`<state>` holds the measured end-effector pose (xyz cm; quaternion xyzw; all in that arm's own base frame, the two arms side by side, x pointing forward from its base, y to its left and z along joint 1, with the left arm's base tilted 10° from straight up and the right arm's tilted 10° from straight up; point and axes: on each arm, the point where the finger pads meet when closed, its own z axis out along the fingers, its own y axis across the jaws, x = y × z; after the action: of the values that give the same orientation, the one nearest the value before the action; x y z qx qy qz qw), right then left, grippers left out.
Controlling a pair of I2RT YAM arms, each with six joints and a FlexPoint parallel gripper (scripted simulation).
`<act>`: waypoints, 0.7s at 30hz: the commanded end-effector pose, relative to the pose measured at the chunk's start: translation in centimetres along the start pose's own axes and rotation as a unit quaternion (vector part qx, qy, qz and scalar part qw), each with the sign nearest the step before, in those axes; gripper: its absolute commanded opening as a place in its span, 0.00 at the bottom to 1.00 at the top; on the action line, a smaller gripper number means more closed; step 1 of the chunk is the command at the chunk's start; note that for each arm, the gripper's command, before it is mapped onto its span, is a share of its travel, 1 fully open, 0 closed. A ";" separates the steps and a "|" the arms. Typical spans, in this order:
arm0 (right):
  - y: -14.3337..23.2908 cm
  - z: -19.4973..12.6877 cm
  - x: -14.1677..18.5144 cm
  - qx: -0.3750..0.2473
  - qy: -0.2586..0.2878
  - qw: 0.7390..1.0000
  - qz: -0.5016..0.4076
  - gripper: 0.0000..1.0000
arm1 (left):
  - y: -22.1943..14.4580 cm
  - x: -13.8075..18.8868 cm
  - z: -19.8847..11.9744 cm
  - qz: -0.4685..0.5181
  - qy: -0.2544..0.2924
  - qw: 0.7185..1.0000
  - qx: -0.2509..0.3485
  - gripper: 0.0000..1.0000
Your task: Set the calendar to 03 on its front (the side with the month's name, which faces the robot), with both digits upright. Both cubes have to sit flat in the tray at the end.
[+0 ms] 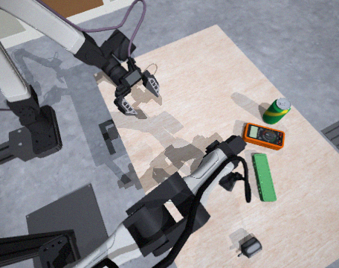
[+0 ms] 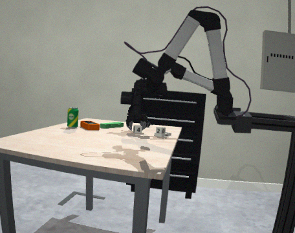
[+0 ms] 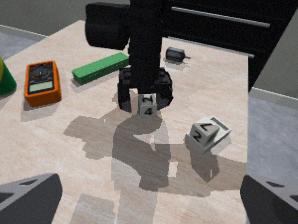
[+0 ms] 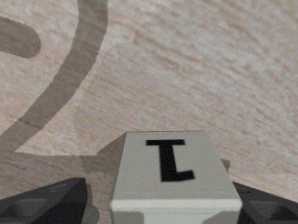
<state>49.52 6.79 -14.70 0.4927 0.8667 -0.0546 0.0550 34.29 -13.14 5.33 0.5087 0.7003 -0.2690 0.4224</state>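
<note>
Presently, left gripper point(image 1: 146, 105) point(image 3: 152, 186) spread wide, right gripper point(image 2: 138, 125) point(image 3: 146, 104) point(image 4: 160, 199) partly open — nothing gripped by either. Loose cube point(image 2: 138, 129) point(image 3: 147, 108) point(image 4: 170, 172), lower centre of right-wrist frame, could be twisted if pinched unevenly.
</note>
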 end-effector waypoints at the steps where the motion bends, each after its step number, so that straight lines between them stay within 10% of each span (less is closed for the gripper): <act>1: 2.9 -5.7 -0.3 -0.056 -0.015 0.998 -0.016 0.65 | 0.6 -1.0 -0.3 0.015 -0.012 1.000 -0.002 1.00; 21: -0.3 -5.1 -1.1 -0.006 -0.015 1.000 -0.016 0.60 | 0.7 -1.1 -0.3 0.016 -0.013 1.000 -0.002 1.00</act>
<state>48.12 6.62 -11.68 0.4788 0.8736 -0.0693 0.0520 34.21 -13.20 5.37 0.5100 0.6984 -0.2710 0.4227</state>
